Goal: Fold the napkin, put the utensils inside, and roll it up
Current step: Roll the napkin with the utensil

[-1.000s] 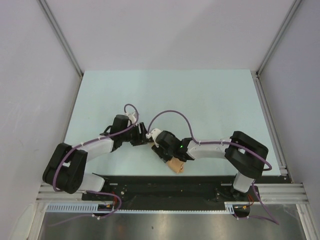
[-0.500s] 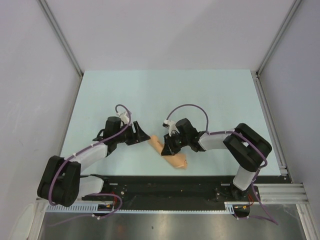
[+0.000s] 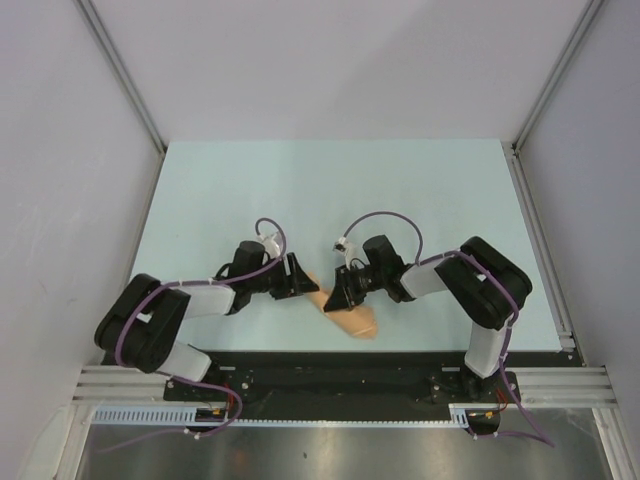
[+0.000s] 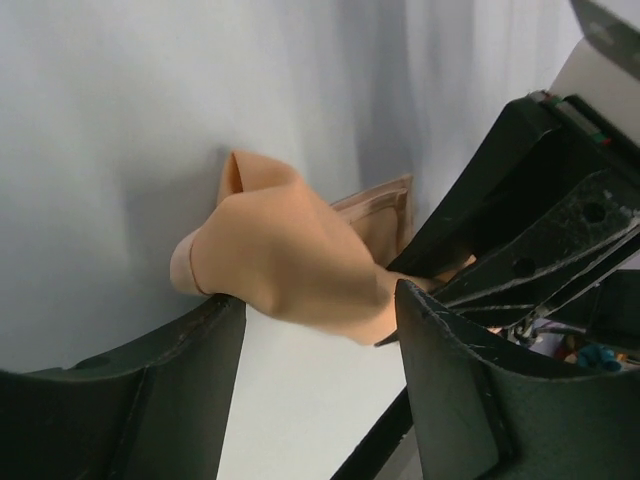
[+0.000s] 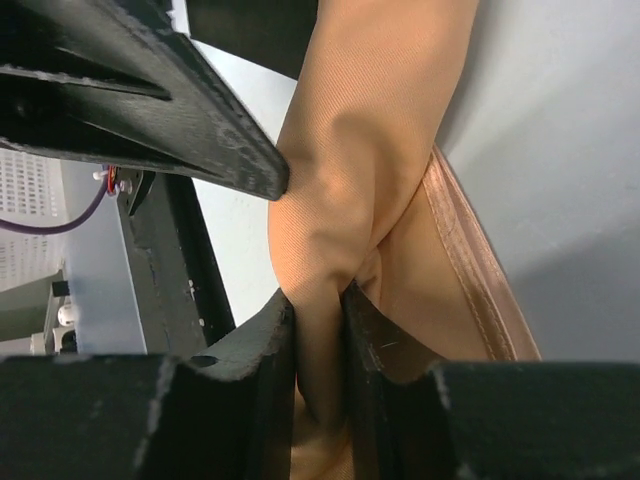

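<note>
Two arms meet at the napkin, which lies bunched on the worktop near its front edge. You see your right gripper pinching a fold of the cloth between narrow fingers, while your left gripper stands wide, the cloth's other end just ahead of it

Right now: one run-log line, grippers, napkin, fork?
left gripper: open, at napkin | right gripper: shut on napkin fold | napkin: bunched on table, near edge | fork: not visible
</note>
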Available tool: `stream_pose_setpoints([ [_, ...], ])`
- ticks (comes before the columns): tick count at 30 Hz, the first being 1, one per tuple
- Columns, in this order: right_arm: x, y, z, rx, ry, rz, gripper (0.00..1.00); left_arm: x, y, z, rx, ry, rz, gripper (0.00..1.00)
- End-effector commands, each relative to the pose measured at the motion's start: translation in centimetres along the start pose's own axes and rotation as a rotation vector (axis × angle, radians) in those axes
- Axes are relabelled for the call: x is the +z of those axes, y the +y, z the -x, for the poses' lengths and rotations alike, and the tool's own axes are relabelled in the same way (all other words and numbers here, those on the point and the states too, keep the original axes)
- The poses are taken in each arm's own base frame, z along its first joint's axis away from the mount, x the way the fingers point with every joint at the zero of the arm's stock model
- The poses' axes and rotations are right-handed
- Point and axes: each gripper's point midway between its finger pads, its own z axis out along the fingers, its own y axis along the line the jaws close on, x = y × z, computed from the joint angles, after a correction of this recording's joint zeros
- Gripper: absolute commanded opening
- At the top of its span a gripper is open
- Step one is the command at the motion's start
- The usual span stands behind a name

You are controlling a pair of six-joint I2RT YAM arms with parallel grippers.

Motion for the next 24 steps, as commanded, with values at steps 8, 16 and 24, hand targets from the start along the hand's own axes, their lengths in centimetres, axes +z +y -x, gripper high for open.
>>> stream_pose_setpoints([
  [8, -1.8, -0.4, -0.1, -0.023, 0.082, -0.120, 0.62, 2.2, -1.8, -0.5, -0.014, 0.030, -0.066, 0.21],
  [16, -5.5, 2.9, 4.7, -0.281, -0.020, -0.445, 0.75, 2.2, -1.2, -0.1, 0.027, 0.068, 0.010, 0.16],
  [24, -4.3, 5.1, 3.8, -0.550, -0.093, -0.776, 0.75, 2.2, -1.3, -0.2, 0.030, 0.090, 0.019, 0.15],
])
